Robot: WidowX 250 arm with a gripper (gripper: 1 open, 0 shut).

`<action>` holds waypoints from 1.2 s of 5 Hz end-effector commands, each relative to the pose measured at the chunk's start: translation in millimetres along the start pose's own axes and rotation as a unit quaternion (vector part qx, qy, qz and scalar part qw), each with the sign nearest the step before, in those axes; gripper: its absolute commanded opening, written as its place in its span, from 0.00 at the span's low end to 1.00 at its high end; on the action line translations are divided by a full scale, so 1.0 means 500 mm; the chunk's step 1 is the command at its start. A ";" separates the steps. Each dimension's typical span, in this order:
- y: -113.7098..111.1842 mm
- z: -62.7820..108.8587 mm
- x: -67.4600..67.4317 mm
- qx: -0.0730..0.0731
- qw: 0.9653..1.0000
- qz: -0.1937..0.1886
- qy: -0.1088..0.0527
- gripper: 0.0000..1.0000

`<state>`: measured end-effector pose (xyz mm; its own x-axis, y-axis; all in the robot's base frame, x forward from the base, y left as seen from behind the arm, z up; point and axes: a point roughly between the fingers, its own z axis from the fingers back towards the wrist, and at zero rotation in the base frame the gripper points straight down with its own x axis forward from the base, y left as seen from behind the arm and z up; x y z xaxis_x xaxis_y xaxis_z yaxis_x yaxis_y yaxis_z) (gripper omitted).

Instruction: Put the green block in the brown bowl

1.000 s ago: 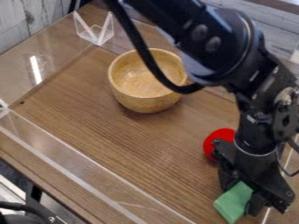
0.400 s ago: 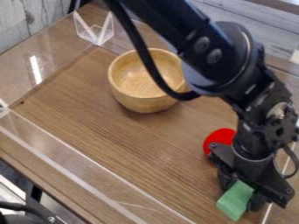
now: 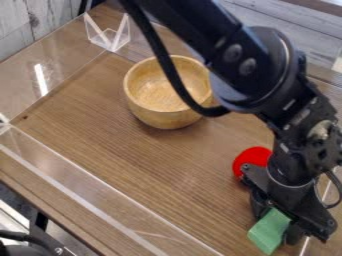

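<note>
The green block lies on the wooden table at the bottom right, its upper end tucked under my gripper. The gripper points almost straight down, and its black fingers are closed against the block's sides, so it is shut on the block. The block rests at table level. The brown bowl stands upright at the upper middle with nothing inside it, well away to the upper left of the gripper. My dark arm stretches over the bowl's right rim.
A red strawberry-shaped toy sits just above and left of the gripper. A clear plastic stand is at the back left. A transparent wall runs along the table's left and front edges.
</note>
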<state>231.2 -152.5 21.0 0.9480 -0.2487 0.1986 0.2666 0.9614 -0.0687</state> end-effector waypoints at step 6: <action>0.029 0.270 0.101 0.008 0.994 -0.085 -0.072 0.00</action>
<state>254.4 -133.9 145.8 0.8691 -0.3983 0.2934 0.4183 0.9083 -0.0061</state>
